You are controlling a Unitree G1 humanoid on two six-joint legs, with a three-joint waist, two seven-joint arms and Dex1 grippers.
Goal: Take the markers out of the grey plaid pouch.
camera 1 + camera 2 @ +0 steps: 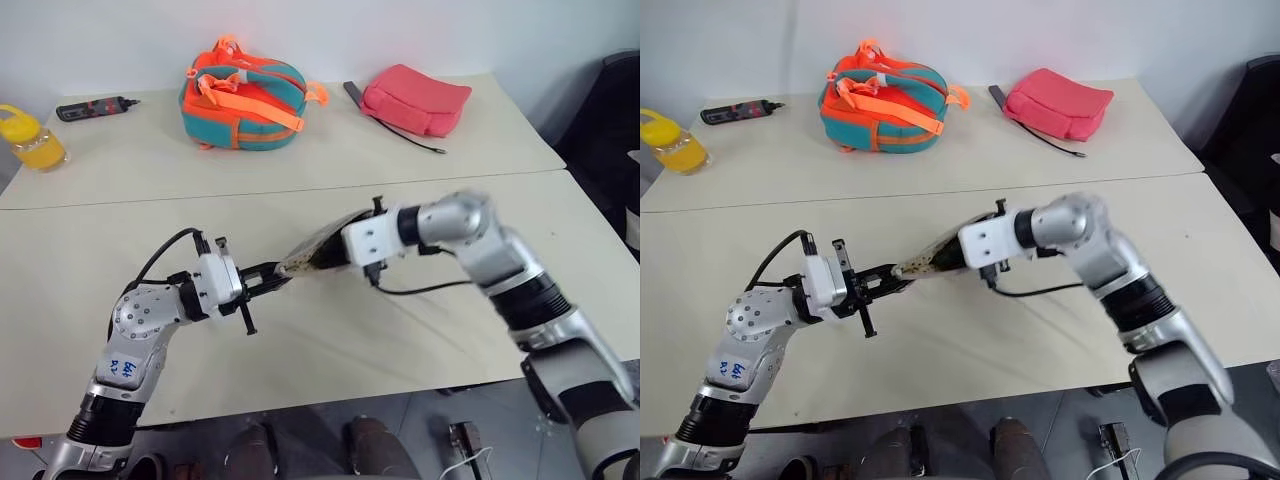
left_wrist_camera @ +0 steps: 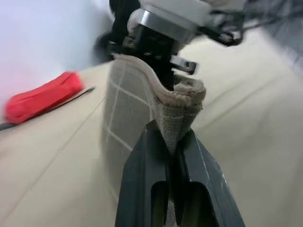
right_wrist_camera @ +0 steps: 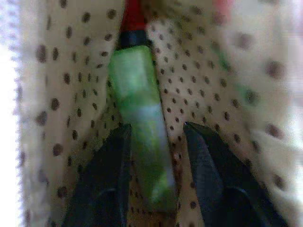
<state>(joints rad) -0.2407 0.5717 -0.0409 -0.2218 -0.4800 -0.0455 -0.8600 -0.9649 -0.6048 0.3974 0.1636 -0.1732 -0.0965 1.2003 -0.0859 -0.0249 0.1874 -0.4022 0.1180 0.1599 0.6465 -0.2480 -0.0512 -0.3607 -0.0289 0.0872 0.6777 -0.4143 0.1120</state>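
**Pouch held aloft between both grippers, right one reaching inside**

The grey plaid pouch (image 1: pixel 312 252) hangs in the air above the front part of the desk (image 1: pixel 300 350), stretched between the two arms and clear of the surface. The left gripper (image 1: pixel 272 277) is clamped tight on one end of it; in the left wrist view its two black fingers (image 2: pixel 142 179) pinch a fold of the grid-patterned fabric and its zipper edge (image 2: pixel 182 97) between them.

The right gripper (image 3: pixel 154 137) has gone into the pouch's open mouth from the other end. Its wrist view looks along the dotted cream lining (image 3: pixel 61 94), where a marker with a green end (image 3: pixel 139 123) lies between the two black fingers (image 3: pixel 106 179). The fingers stand partly apart on either side of the green body, close against it, and I cannot tell whether they are actually squeezing it. Beyond the green part there is a dark band and then a red piece (image 3: pixel 133 16), which may belong to a second marker; that cannot be settled here.

On the far desk lie a teal-and-orange backpack (image 1: pixel 243 95), a pink-red pouch (image 1: pixel 415 98) with a dark cord trailing from it, a black-and-red tool (image 1: pixel 92 108) and a yellow bottle (image 1: pixel 30 138) at the left edge, all well apart from the grey plaid pouch
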